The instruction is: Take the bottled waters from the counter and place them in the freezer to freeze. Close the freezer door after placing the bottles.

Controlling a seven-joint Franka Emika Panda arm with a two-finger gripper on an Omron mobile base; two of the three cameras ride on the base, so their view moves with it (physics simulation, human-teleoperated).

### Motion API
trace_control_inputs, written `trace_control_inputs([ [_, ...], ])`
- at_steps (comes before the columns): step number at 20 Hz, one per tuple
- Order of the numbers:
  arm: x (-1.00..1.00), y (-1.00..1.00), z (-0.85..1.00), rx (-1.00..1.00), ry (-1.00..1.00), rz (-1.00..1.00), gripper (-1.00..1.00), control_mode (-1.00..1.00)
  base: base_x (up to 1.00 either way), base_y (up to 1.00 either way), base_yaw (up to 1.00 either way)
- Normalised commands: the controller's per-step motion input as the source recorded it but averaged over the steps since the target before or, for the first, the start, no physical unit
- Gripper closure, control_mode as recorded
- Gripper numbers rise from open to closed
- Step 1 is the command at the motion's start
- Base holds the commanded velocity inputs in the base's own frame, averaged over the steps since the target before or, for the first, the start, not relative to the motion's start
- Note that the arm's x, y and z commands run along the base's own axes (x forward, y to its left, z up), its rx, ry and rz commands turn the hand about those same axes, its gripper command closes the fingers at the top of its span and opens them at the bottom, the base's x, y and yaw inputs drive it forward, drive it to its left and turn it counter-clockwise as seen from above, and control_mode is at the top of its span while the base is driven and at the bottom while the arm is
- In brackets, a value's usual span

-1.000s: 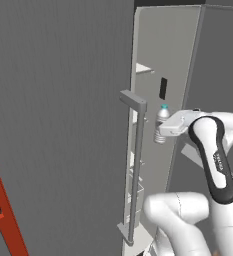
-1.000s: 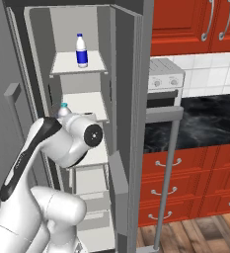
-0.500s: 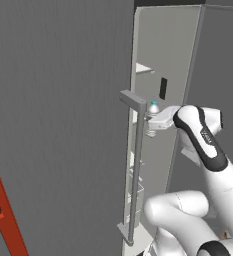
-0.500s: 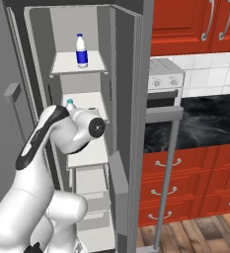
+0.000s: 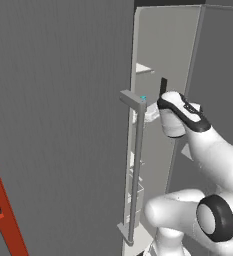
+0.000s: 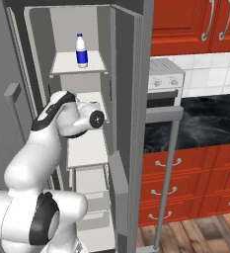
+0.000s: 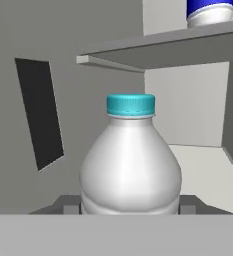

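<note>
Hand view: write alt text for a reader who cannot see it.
A white plastic bottle with a teal cap stands upright, close in front of the camera, gripped low between the gripper's dark fingertips inside the freezer's pale interior. Above it runs a white shelf carrying the base of a white bottle with a blue label; a dark slot marks the left wall.

Red upper cabinets (image 6: pixel 195 24), white tiled wall (image 6: pixel 210 74) and wood floor (image 6: pixel 195 237).
</note>
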Motion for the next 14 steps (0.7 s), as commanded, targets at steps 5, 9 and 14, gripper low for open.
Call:
trace_control_inputs([
  [5,0.77,0.00,-0.31,0.00,-0.02,0.00,1.00,-1.00,0.00,0.00,0.00],
  [9,0.63,0.02,-0.37,0.00,-0.04,0.00,1.00,-1.00,0.00,0.00,0.00],
  [14,0.59,0.03,-0.14,0.00,-0.02,0.00,1.00,-1.00,0.00,0.00,0.00],
])
